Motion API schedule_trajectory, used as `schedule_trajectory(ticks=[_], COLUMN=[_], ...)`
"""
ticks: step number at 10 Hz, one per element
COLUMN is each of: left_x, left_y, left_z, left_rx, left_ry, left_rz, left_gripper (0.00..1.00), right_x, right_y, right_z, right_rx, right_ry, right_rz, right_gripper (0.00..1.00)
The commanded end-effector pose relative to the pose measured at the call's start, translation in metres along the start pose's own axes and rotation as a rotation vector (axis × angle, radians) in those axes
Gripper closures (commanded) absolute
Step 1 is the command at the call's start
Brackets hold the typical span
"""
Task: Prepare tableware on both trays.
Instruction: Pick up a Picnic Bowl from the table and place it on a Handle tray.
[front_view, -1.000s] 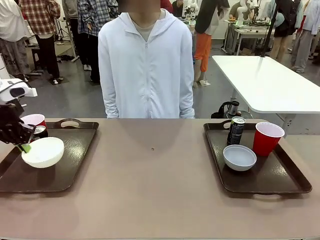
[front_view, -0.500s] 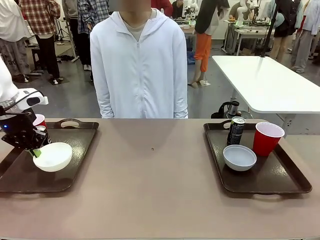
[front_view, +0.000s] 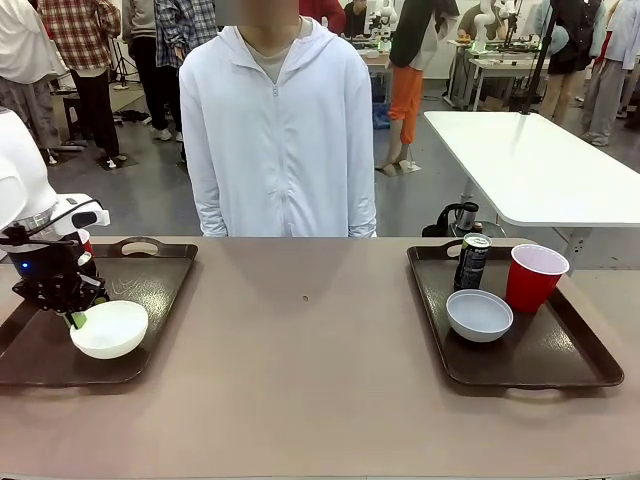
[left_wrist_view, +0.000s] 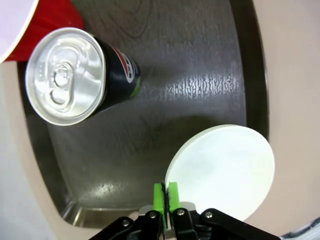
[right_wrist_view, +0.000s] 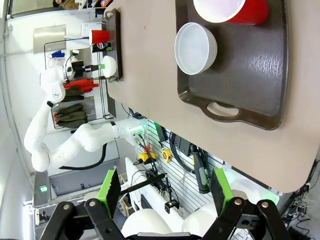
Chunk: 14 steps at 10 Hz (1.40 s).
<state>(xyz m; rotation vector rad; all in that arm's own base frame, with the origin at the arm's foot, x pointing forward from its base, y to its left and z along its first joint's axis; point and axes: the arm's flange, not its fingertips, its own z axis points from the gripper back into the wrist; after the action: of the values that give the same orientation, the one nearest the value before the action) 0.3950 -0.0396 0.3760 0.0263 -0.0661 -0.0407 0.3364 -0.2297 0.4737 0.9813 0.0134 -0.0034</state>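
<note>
My left gripper (front_view: 72, 318) is over the left tray (front_view: 150, 280), pinching the near rim of the cream-white bowl (front_view: 110, 328), which sits low on the tray floor. In the left wrist view the green pads (left_wrist_view: 159, 194) stand close together on the bowl (left_wrist_view: 225, 170) rim, next to a dark can (left_wrist_view: 70, 75) and a red cup (left_wrist_view: 57, 17). The right tray (front_view: 560, 350) holds a can (front_view: 472, 260), a red cup (front_view: 533, 277) and a grey-white bowl (front_view: 479, 315). My right gripper (right_wrist_view: 165, 192) hangs open high off to the side of that tray (right_wrist_view: 250, 65).
A person in a white hoodie (front_view: 280, 130) stands at the far edge, hands out of sight. Bare table (front_view: 300, 340) lies between the trays. A red cup (front_view: 82, 238) peeks out behind my left wrist.
My left gripper has carried the bowl to the right and down onto the left tray, levelling it. The person shifted slightly left. The right tray's things have not moved.
</note>
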Motion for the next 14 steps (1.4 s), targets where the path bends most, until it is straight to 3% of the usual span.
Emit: schedule_trajectory(ticks=[1,2,5,6,10,12,13,14], left_x=[0.0,0.0,-0.016,-0.023,-0.056,-0.067,-0.051,-0.051], left_y=[-0.002,-0.004,-0.01,-0.009,-0.015,-0.018,-0.018,-0.018], left_z=[-0.001,0.001,0.032,0.05,0.102,0.109,0.11,0.11], left_rx=[0.042,0.041,0.06,0.063,0.008,-0.057,0.03,0.03], left_ry=[-0.029,-0.031,-0.042,-0.062,-0.101,-0.045,-0.105,-0.105], left_rz=[0.024,0.016,-0.052,-0.08,-0.156,-0.195,-0.137,-0.137], left_gripper=[0.37,0.02,0.0,0.45,0.05,0.0,0.0,0.0], right_x=[-0.001,-0.001,-0.001,-0.001,-0.001,-0.001,-0.001,-0.001], right_y=[0.002,0.002,0.002,0.002,0.002,0.002,0.002,0.002], right_z=[0.0,0.0,0.0,0.0,0.0,0.0,0.0,0.0], right_rx=[0.012,0.012,0.012,0.012,0.012,0.012,0.012,0.012], right_ry=[-0.004,-0.004,-0.004,-0.004,-0.004,-0.004,-0.004,-0.004], right_rz=[0.002,0.002,0.002,0.002,0.002,0.002,0.002,0.002], right_gripper=[0.05,0.05,0.05,0.05,0.05,0.05,0.05,0.05])
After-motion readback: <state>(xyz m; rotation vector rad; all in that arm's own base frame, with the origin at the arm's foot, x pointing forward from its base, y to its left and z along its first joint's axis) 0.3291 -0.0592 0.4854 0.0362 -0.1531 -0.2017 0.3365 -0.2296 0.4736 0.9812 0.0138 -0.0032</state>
